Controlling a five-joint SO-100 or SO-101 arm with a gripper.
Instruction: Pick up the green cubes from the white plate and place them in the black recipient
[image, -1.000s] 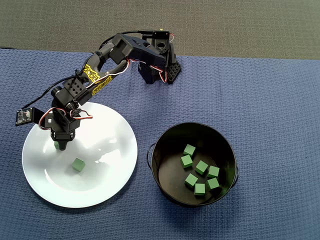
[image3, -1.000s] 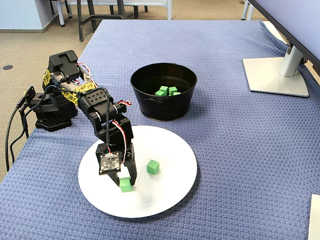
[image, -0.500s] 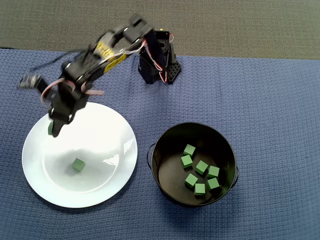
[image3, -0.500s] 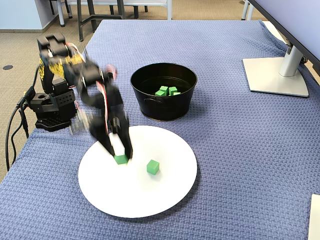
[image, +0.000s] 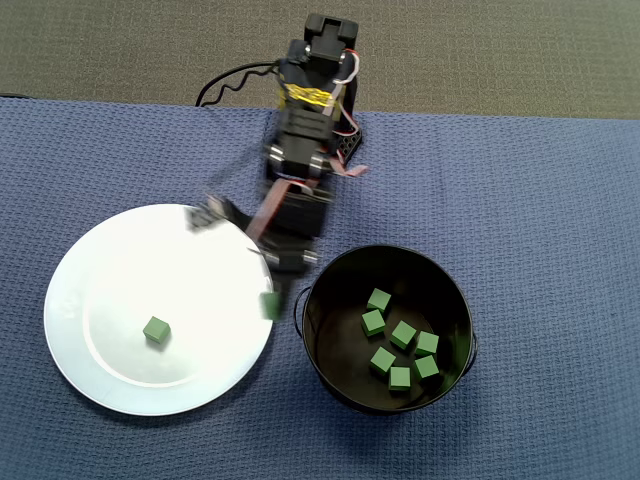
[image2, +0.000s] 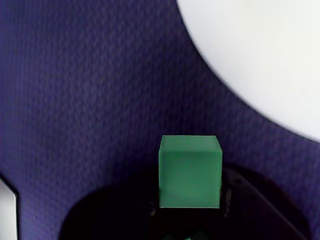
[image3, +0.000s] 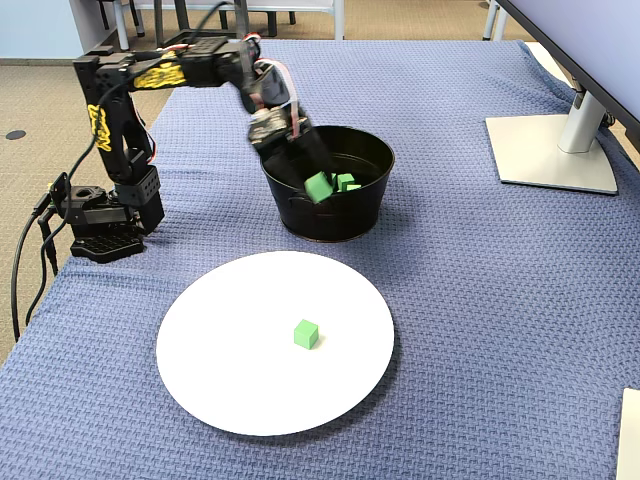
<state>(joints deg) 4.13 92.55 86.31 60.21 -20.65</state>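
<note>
My gripper (image: 270, 300) is shut on one green cube (image2: 190, 171) and holds it in the air. From overhead the held cube (image: 268, 306) hangs over the right rim of the white plate (image: 90, 370), just left of the black recipient (image: 455, 300). In the fixed view the held cube (image3: 318, 187) shows against the pot's near-left wall (image3: 330, 220). One green cube (image: 155, 329) lies alone on the plate. Several green cubes (image: 400, 340) lie in the pot's bottom. The wrist view shows blue cloth under the held cube and the plate's edge (image2: 260, 60) at the upper right.
The arm's base (image3: 100, 225) stands at the cloth's left edge in the fixed view, with cables trailing off the table. A monitor stand (image3: 550, 150) sits at the far right. Blue cloth (image: 560, 200) covers the table around plate and pot.
The gripper closed on a cube at the plate's left side, lifted it and swung across the plate toward the pot. One cube stays on the plate.
</note>
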